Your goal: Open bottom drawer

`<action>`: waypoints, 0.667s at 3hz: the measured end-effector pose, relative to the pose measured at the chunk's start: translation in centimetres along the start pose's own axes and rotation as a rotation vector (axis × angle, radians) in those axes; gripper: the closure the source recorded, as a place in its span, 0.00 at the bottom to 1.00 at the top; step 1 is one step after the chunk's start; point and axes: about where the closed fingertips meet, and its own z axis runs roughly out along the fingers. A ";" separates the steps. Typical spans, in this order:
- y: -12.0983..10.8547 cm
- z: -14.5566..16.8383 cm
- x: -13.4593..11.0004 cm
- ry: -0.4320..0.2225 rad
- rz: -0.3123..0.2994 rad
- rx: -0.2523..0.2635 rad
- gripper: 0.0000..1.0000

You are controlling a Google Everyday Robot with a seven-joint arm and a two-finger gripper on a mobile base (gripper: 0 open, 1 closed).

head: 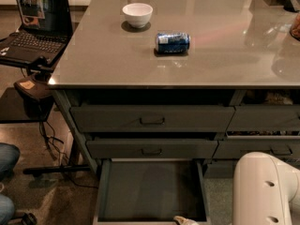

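Low down, bottom drawer (150,191) pulled well out, claw (185,220) at its front right edge, opening cannot be told.

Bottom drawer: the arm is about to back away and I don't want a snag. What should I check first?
1. The bottom drawer is pulled out well past the fronts above it: ok.
2. Its handle is free of the hand: cannot tell. Only a tip of the hand shows at the picture's lower edge, by the drawer's front end.
3. The middle drawer is shut, not dragged along: ok.
4. The blue can lies on its side, well back from the edge of the countertop: ok.
5. The white arm link, right of the open drawer, is clear of the neighbouring stack: cannot tell.
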 end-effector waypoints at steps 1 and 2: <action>0.0 0.0 0.0 0.000 0.000 0.000 0.13; 0.0 0.0 0.0 0.000 0.000 0.000 0.00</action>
